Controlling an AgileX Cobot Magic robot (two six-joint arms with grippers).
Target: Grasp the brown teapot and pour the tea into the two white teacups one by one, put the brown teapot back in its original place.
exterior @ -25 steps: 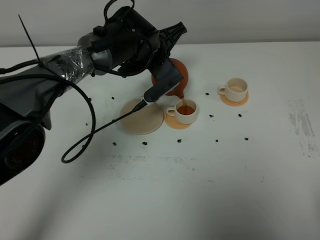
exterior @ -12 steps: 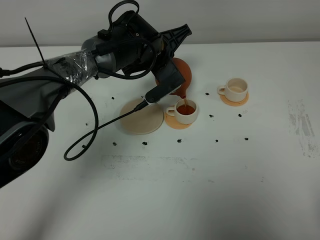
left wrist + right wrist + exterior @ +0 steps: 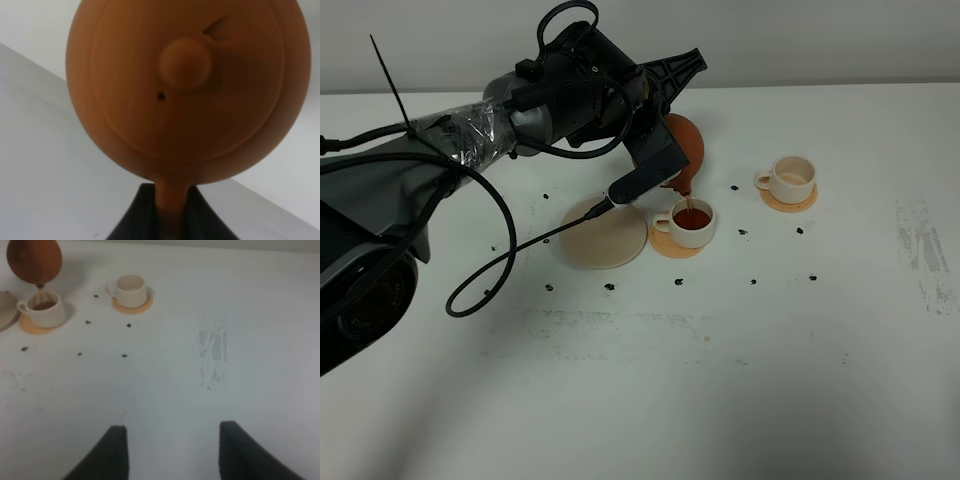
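Note:
The brown teapot (image 3: 686, 148) hangs tipped, spout down, over the near white teacup (image 3: 690, 222), and a thin stream of tea runs into the brown tea in it. My left gripper (image 3: 658, 160) is shut on the teapot's handle. In the left wrist view the lid and knob (image 3: 184, 64) face the camera and the gripper (image 3: 167, 215) clamps the handle. The far white teacup (image 3: 792, 178) stands empty on its orange coaster (image 3: 790, 202). The pale beige saucer (image 3: 605, 237) lies bare left of the near cup. My right gripper (image 3: 172, 455) is open and empty over bare table.
A black cable (image 3: 500, 270) loops down from the left arm over the table. Small dark specks (image 3: 753, 281) are scattered around the cups. A grey scuff mark (image 3: 920, 240) lies at the right. The near cup's orange coaster (image 3: 672, 246) touches the saucer's edge.
The left arm and teapot shifted slightly right a second ago, then held still. The tea keeps running into the near cup.

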